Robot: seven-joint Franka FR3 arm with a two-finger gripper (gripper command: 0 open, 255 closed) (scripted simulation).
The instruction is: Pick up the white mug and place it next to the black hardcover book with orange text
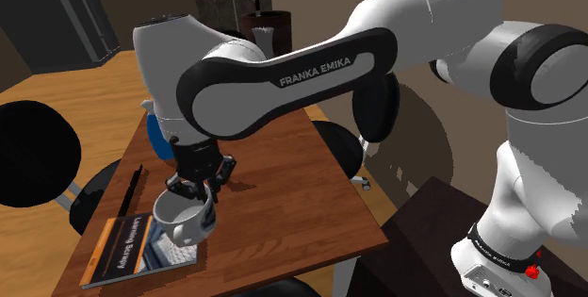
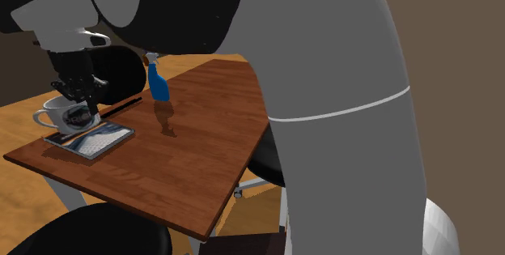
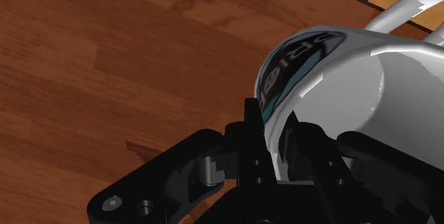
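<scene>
Light lay soft and even in the shoulder view, bright on the white arm (image 1: 424, 12) and warm on the table (image 1: 292, 173). The arm threw a broad, pale shadow on the wall (image 1: 424, 125) at 3 o'clock, and a jagged-edged shade crossed its upright part at 4 o'clock. In the second exterior view the arm (image 2: 324, 67) stood grey and dim. There the table (image 2: 194, 156) was lighter toward 12 o'clock, and the spray bottle (image 2: 157, 83) cast a dark shadow toward 5 o'clock. In the wrist view the mug (image 3: 356, 80) was bright, its shade saw-toothed at the edges.
</scene>
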